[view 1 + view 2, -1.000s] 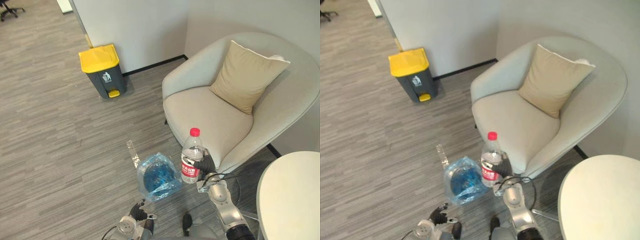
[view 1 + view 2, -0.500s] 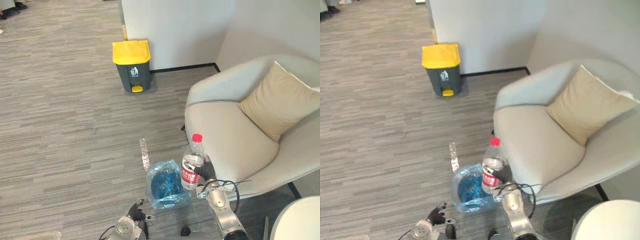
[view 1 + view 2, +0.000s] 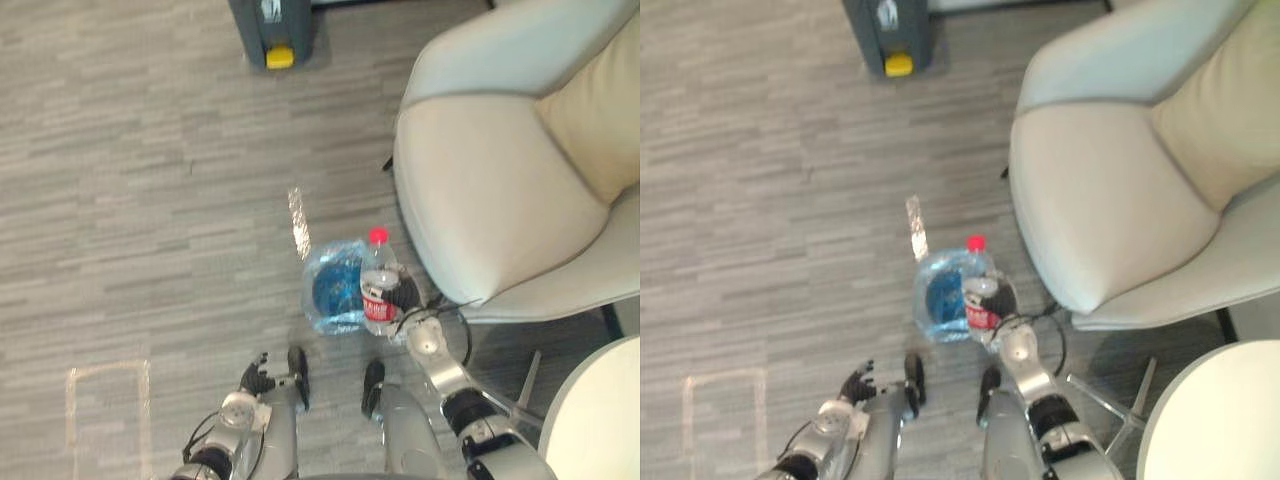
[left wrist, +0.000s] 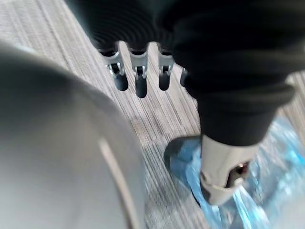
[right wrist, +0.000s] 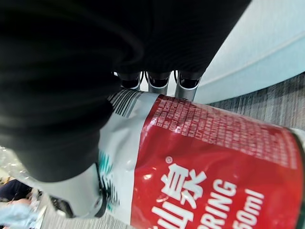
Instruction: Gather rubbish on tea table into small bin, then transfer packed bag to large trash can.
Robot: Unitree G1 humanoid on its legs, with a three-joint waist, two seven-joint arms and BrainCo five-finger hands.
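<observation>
Right eye view is showing the right hand clasping the upright water bottle at the right rim of the blue-lined small bin on the floor, while the left hand is hanging slack and empty. Releasing off-centre is risking the tall bottle catching the rim and toppling the light bin.

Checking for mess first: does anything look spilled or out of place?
Nothing spilled. The right hand holds the capped bottle upright by the bin. One shiny streak on the floor beside it is odd; I cannot tell what it is.
</observation>
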